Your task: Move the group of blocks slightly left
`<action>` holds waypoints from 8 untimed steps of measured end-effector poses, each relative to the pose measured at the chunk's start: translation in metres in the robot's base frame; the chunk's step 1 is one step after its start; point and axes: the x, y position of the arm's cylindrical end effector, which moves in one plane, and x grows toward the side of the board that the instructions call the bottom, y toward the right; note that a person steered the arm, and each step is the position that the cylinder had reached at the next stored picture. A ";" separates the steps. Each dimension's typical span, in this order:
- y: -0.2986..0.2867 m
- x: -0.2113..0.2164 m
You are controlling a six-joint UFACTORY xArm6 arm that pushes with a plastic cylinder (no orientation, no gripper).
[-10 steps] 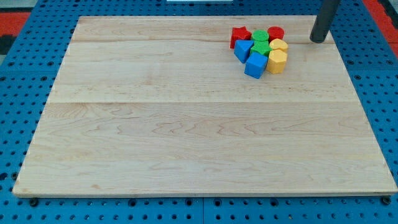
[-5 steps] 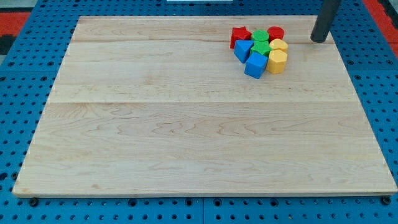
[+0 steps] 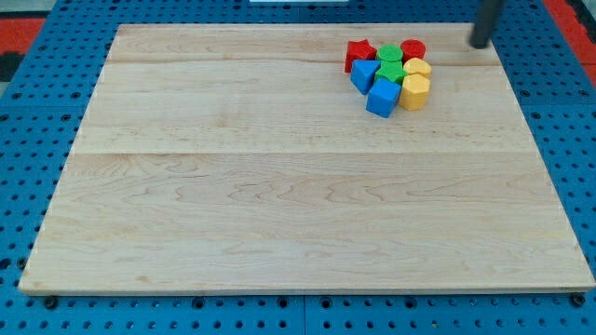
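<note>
Several blocks sit packed together near the view's top right of the wooden board (image 3: 279, 186). A red star-like block (image 3: 359, 52) is at the cluster's left, a red round block (image 3: 413, 49) at its top right. Two green blocks (image 3: 390, 54) (image 3: 391, 72) are in the middle. A blue triangular block (image 3: 363, 74) and a blue cube (image 3: 382, 97) are at the lower left. Two yellow blocks (image 3: 418, 68) (image 3: 415, 92) are on the right. My tip (image 3: 480, 43) stands to the right of the cluster, apart from it, near the board's top edge.
The board lies on a blue pegboard surface (image 3: 37, 140). Red patches show at the view's top corners (image 3: 23, 23).
My tip has moved toward the view's top, further from the cluster. The blocks have not moved.
</note>
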 end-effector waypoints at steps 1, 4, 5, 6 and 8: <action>-0.035 0.019; -0.192 -0.021; -0.200 -0.025; -0.203 -0.021; -0.238 0.013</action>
